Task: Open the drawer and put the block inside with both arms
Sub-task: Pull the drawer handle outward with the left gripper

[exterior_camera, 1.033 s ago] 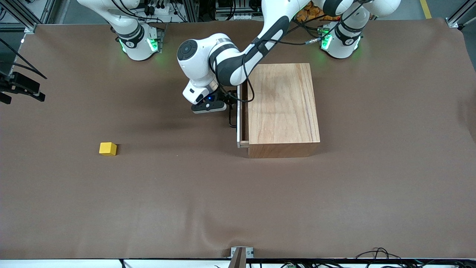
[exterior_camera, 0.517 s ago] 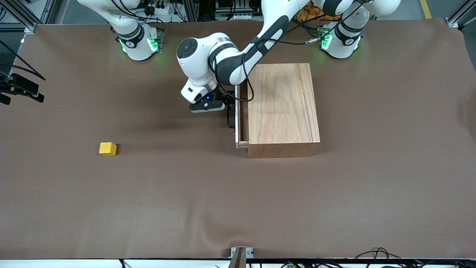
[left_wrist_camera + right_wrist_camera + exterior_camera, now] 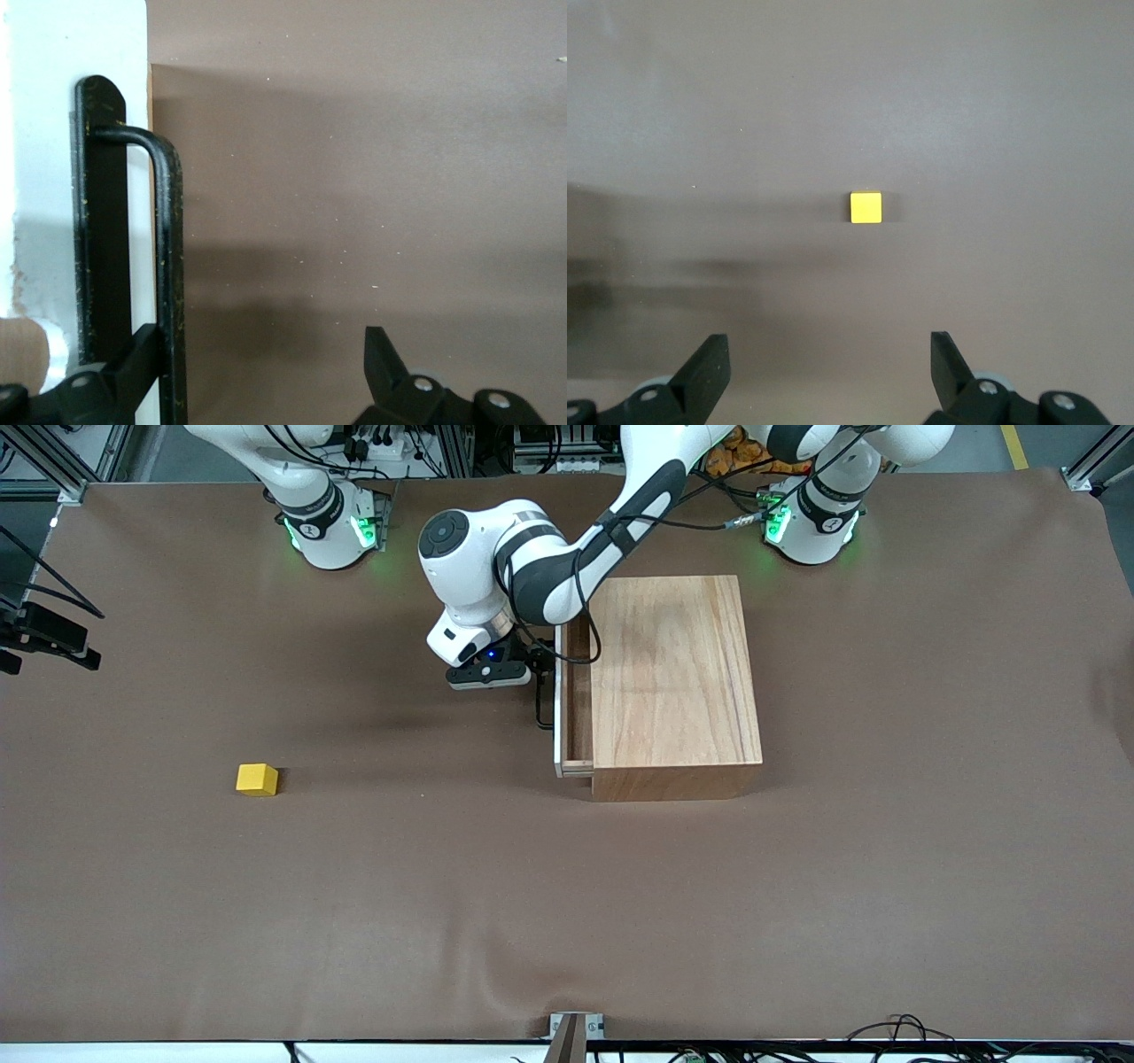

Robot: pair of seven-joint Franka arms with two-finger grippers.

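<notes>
The wooden box [image 3: 673,673] stands near the left arm's base. Its drawer [image 3: 576,700] is slid out a little toward the right arm's end, with the white front panel [image 3: 53,177] and black handle [image 3: 168,266] showing. My left gripper [image 3: 538,677] is open at the handle; one finger [image 3: 133,367] sits between the handle bar and the panel, and the other finger [image 3: 381,354] is well clear of it. The yellow block [image 3: 257,779] lies on the mat, apart from the box. My right gripper [image 3: 49,638] waits open high over the table's edge and sees the block [image 3: 866,208] below.
The brown mat [image 3: 567,903] covers the whole table. A metal bracket [image 3: 574,1027] sits at the table edge nearest the front camera. Cables hang around both arm bases.
The drawer has slid out a little more toward the right arm's end, with my left gripper moving along at the handle. The block has not moved.
</notes>
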